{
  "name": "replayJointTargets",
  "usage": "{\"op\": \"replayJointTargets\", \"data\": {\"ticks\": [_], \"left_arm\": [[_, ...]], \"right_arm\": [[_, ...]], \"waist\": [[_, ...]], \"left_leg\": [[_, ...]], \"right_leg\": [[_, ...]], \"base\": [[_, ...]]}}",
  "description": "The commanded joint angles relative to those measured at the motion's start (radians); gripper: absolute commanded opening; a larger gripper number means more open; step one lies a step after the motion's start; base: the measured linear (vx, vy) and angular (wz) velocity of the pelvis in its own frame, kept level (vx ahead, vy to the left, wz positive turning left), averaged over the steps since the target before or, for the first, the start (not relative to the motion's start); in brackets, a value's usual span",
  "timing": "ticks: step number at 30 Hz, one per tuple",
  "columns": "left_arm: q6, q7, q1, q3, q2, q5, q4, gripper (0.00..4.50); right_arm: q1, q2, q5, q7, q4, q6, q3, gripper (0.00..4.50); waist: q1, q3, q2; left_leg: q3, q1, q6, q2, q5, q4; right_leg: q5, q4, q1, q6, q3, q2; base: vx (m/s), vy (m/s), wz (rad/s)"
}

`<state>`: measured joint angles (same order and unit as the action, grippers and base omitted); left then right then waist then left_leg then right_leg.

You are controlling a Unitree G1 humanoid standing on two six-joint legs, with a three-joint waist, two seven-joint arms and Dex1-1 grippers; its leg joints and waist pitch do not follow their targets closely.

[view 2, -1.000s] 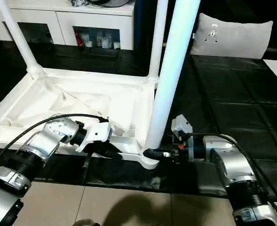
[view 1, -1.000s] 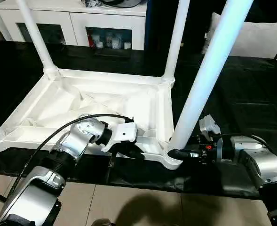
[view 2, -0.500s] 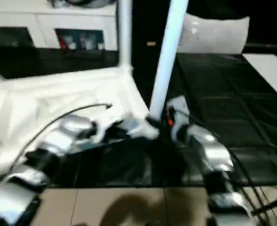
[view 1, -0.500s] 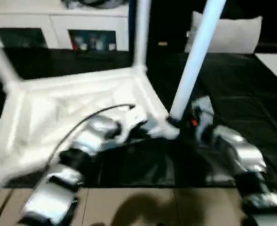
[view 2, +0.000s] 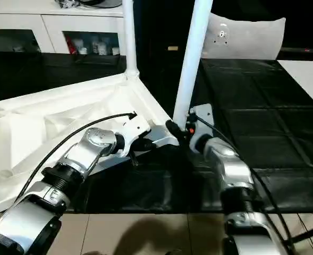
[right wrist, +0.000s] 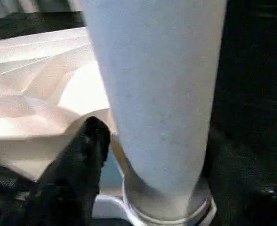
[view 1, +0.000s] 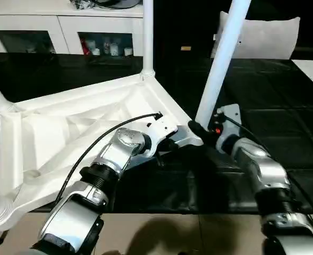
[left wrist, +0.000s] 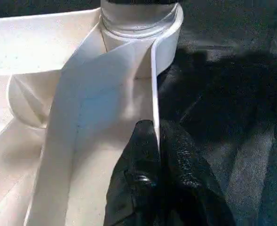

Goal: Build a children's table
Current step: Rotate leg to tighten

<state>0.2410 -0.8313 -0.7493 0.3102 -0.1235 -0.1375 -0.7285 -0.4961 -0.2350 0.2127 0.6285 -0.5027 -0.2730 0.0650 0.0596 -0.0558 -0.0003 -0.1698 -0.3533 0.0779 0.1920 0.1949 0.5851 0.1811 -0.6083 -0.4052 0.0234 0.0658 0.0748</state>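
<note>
The left gripper (left wrist: 158, 155) is clamped on the table top's rim (left wrist: 153, 84); the right gripper (view 1: 194, 129), fingers apart, flanks the nearest leg (view 1: 220, 64).

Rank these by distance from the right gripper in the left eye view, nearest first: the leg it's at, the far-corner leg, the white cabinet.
1. The near-corner leg, right beside the right gripper.
2. The far-corner leg, upright at the tabletop's back corner, further left.
3. The white cabinet, against the back, farthest.
</note>
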Motion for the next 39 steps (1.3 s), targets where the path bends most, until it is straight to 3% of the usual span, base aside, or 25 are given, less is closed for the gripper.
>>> {"op": "replayJointTargets", "data": {"ticks": [1, 3, 7, 10, 17, 18, 20, 23, 31, 32, 39], "left_arm": [[-0.062, -0.028, 0.009, 0.009, -0.022, -0.007, -0.007, 0.0], [-0.144, -0.111, 0.025, 0.026, -0.063, -0.006, -0.011, 0.0], [-0.234, -0.238, 0.042, 0.046, -0.11, 0.016, -0.01, 0.0], [-0.259, -0.31, 0.044, 0.066, -0.145, 0.018, -0.005, 0.0], [-0.357, -0.48, 0.051, 0.105, -0.208, 0.03, 0.006, 0.0], [-0.374, -0.495, 0.051, 0.114, -0.216, 0.023, 0.005, 0.0], [-0.401, -0.534, 0.053, 0.128, -0.23, 0.02, 0.007, 0.0], [-0.417, -0.597, 0.064, 0.145, -0.247, 0.03, 0.037, 0.0], [-0.444, -0.629, 0.065, 0.161, -0.25, 0.031, 0.044, 0.0], [-0.448, -0.631, 0.064, 0.163, -0.248, 0.031, 0.04, 0.0], [-0.439, -0.635, 0.07, 0.154, -0.243, 0.037, 0.04, 0.0]], "right_arm": [[0.013, -0.018, 0.034, 0.096, 0.045, 0.019, -0.028, 3.41], [0.043, -0.09, 0.048, 0.236, 0.077, 0.035, -0.044, 3.6], [0.058, -0.161, 0.023, 0.326, 0.08, 0.084, -0.064, 4.0], [0.071, -0.21, 0.019, 0.41, 0.089, 0.112, -0.086, 4.0], [0.102, -0.291, 0.048, 0.62, 0.118, 0.127, -0.134, 4.0], [0.101, -0.295, 0.046, 0.635, 0.114, 0.128, -0.141, 4.0], [0.099, -0.3, 0.052, 0.668, 0.105, 0.135, -0.154, 4.0], [0.098, -0.294, 0.07, 0.718, 0.103, 0.138, -0.163, 4.0], [0.109, -0.268, 0.123, 0.796, 0.132, 0.075, -0.187, 3.38], [0.116, -0.27, 0.138, 0.817, 0.145, 0.037, -0.198, 3.28], [0.12, -0.269, 0.149, 0.826, 0.145, 0.004, -0.193, 2.64]], "waist": [[0.007, 0.067, -0.011], [0.011, 0.067, -0.013], [0.01, 0.065, -0.011], [0.016, 0.065, -0.011], [0.043, 0.068, -0.008], [0.044, 0.067, -0.017], [0.047, 0.066, -0.012], [0.051, 0.066, -0.015], [0.056, 0.067, -0.014], [0.058, 0.066, -0.014], [0.062, 0.068, -0.014]], "left_leg": [[0.002, -0.006, -0.089, 0.026, 0.123, -0.058], [0.004, -0.007, -0.098, 0.027, 0.129, -0.058], [0.004, -0.005, -0.093, 0.029, 0.143, -0.059], [0.003, -0.002, -0.089, 0.031, 0.148, -0.059], [0.001, 0.001, -0.097, 0.039, 0.145, -0.058], [0.0, 0.0, -0.096, 0.038, 0.145, -0.058], [0.001, 0.001, -0.09, 0.039, 0.148, -0.059], [0.001, 0.001, -0.084, 0.041, 0.154, -0.06], [0.0, 0.002, -0.082, 0.041, 0.146, -0.06], [0.001, 0.001, -0.08, 0.04, 0.149, -0.06], [0.001, 0.001, -0.07, 0.039, 0.14, -0.06]], "right_leg": [[0.187, 0.079, 0.066, 0.208, -0.043, 0.065], [0.192, 0.082, 0.068, 0.203, -0.042, 0.065], [0.221, 0.083, 0.063, 0.203, -0.041, 0.067], [0.233, 0.083, 0.061, 0.204, -0.043, 0.067], [0.16, 0.07, 0.06, 0.235, -0.043, 0.068], [0.165, 0.071, 0.061, 0.234, -0.042, 0.068], [0.189, 0.071, 0.06, 0.226, -0.043, 0.07], [0.227, 0.073, 0.058, 0.215, -0.043, 0.072], [0.197, 0.069, 0.057, 0.223, -0.043, 0.07], [0.21, 0.071, 0.058, 0.219, -0.043, 0.07], [0.218, 0.071, 0.058, 0.209, -0.043, 0.071]], "base": [[0.0, 0.0, 0.0], [0.0, 0.0, 0.0], [0.0, 0.0, 0.0], [0.0, 0.0, 0.0], [0.0, 0.0, 0.0], [0.0, 0.0, 0.0], [0.0, 0.0, 0.0], [0.0, 0.0, 0.0], [0.0, 0.0, 0.0], [0.0, 0.0, 0.0], [0.0, 0.0, 0.0]]}}
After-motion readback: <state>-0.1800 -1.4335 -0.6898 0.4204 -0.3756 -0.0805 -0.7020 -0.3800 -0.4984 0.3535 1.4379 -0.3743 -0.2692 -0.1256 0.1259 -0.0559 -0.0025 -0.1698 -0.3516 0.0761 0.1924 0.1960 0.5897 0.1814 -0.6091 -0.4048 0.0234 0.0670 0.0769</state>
